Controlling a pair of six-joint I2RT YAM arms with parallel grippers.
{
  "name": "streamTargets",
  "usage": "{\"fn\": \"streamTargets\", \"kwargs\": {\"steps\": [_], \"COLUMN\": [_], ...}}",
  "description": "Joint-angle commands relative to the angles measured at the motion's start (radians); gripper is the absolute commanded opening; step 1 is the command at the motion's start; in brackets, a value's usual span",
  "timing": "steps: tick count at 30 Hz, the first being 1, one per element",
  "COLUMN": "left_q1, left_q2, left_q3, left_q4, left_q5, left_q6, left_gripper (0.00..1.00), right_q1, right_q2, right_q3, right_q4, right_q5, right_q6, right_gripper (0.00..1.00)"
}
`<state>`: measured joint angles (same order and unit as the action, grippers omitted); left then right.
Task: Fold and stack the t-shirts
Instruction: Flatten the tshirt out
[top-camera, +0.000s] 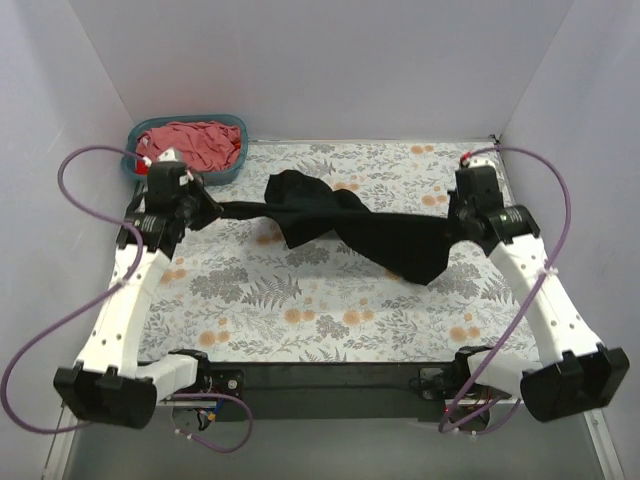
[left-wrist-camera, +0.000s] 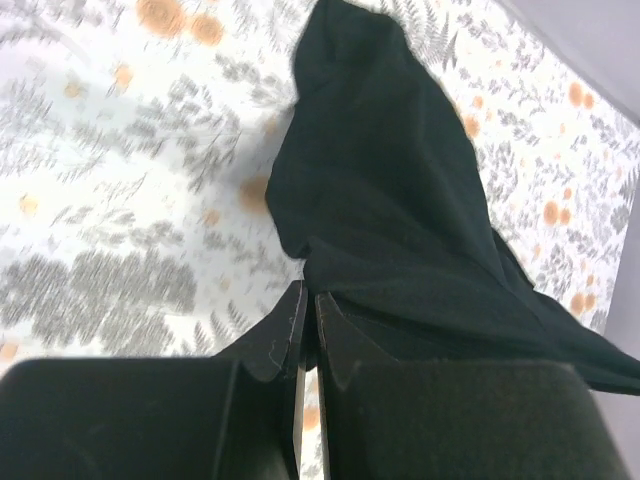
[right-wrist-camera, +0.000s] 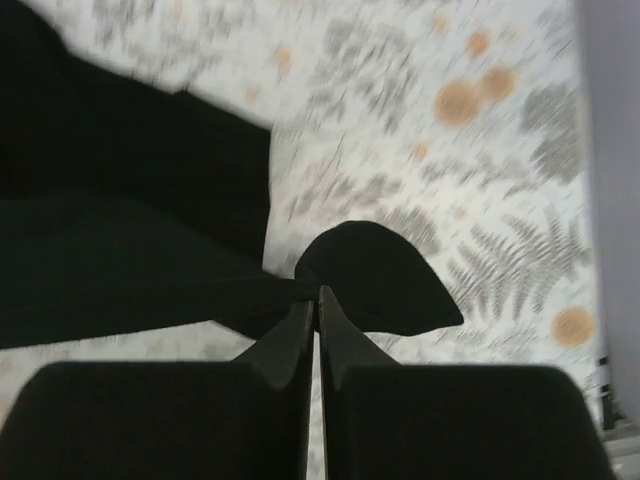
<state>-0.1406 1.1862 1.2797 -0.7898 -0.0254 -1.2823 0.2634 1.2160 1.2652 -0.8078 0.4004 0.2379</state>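
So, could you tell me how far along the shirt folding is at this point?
Nothing looks finished: no folded shirt lies on the table. In hand: the black shirt hangs bunched between the left gripper and right gripper, each shut on one end, not yet spread flat. Left: folding it, then the pink shirts heaped in the basket at the far left corner.

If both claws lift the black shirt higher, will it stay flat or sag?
Likely floppy: the black shirt droops and bunches between the left claw and right claw. Probably light, since small pinches hold it.
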Motion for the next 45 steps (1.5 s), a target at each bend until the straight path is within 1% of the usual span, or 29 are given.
{"fn": "streamTargets", "kwargs": {"steps": [1, 2, 3, 4, 5, 6, 8, 9, 10, 13, 17, 18, 23, 24, 28, 31, 36, 37, 40, 41, 42, 44, 45], "left_q1": [0.021, 0.021, 0.021, 0.021, 0.021, 0.021, 0.021, 0.021, 0.021, 0.021, 0.021, 0.021, 0.021, 0.021, 0.021, 0.021, 0.021, 0.021, 0.021, 0.021, 0.021, 0.021, 0.021], "left_q2": [-0.117, -0.166, -0.190, -0.210, -0.230, -0.264, -0.289, -0.299, -0.304, -0.309, -0.312, -0.312, -0.295, -0.290, -0.281, -0.263, -0.225, -0.205, -0.168, -0.142, -0.128, -0.070, -0.044], "left_q3": [-0.143, -0.195, -0.222, -0.249, -0.272, -0.319, -0.353, -0.376, -0.385, -0.404, -0.413, -0.418, -0.436, -0.436, -0.434, -0.436, -0.441, -0.439, -0.434, -0.428, -0.425, -0.408, -0.399], "left_q4": [-0.089, -0.100, -0.110, -0.126, -0.127, -0.131, -0.134, -0.132, -0.131, -0.126, -0.134, -0.134, -0.115, -0.115, -0.106, -0.098, -0.077, -0.069, -0.045, -0.036, -0.013, 0.009, 0.033], "left_q5": [-0.081, -0.058, -0.044, -0.036, -0.028, -0.019, -0.015, -0.011, -0.008, -0.008, -0.053, -0.054, -0.022, -0.021, -0.022, -0.019, 0.004, 0.005, 0.010, 0.010, 0.007, 0.007, 0.010], "left_q6": [-0.018, -0.022, -0.034, -0.041, -0.048, -0.060, -0.071, -0.078, -0.087, -0.092, -0.083, -0.087, -0.091, -0.088, -0.083, -0.083, -0.075, -0.075, -0.068, -0.065, -0.061, -0.057, -0.054], "left_gripper": [0.00, 0.00, 0.00, 0.00, 0.00, 0.00, 0.00, 0.00, 0.00, 0.00, 0.00, 0.00, 0.00, 0.00, 0.00, 0.00, 0.00, 0.00, 0.00, 0.00, 0.00, 0.00, 0.00], "right_q1": [-0.013, -0.015, -0.015, -0.015, -0.013, -0.015, -0.015, -0.015, -0.013, -0.015, -0.013, -0.013, -0.015, -0.015, -0.016, -0.042, -0.084, -0.093, -0.136, -0.145, -0.164, -0.177, -0.187], "right_q2": [-0.129, -0.153, -0.174, -0.211, -0.228, -0.243, -0.265, -0.260, -0.241, -0.176, -0.104, -0.093, 0.034, 0.051, 0.171, 0.270, 0.401, 0.449, 0.565, 0.595, 0.662, 0.736, 0.816], "right_q3": [-0.219, -0.258, -0.339, -0.369, -0.403, -0.421, -0.429, -0.420, -0.393, -0.356, -0.329, -0.340, -0.401, -0.411, -0.418, -0.402, -0.376, -0.365, -0.264, -0.191, -0.140, -0.042, 0.083], "right_q4": [-0.129, -0.151, -0.178, -0.186, -0.188, -0.188, -0.182, -0.180, -0.179, -0.153, -0.044, 0.029, 0.220, 0.275, 0.410, 0.468, 0.545, 0.552, 0.561, 0.561, 0.561, 0.558, 0.549], "right_q5": [-0.252, -0.314, -0.387, -0.543, -0.605, -0.651, -0.707, -0.689, -0.642, -0.589, -0.630, -0.629, -0.574, -0.555, -0.485, -0.474, -0.460, -0.457, -0.460, -0.462, -0.462, -0.459, -0.459], "right_q6": [0.055, 0.070, 0.086, 0.092, 0.097, 0.103, 0.097, 0.089, 0.068, 0.040, 0.049, 0.058, 0.080, 0.084, 0.078, 0.095, 0.104, 0.101, 0.095, 0.095, 0.100, 0.109, 0.110], "right_gripper": [0.08, 0.16, 0.19, 0.21, 0.24, 0.31, 0.38, 0.41, 0.41, 0.41, 0.39, 0.39, 0.37, 0.35, 0.28, 0.23, 0.22, 0.22, 0.22, 0.22, 0.22, 0.23, 0.24]}}
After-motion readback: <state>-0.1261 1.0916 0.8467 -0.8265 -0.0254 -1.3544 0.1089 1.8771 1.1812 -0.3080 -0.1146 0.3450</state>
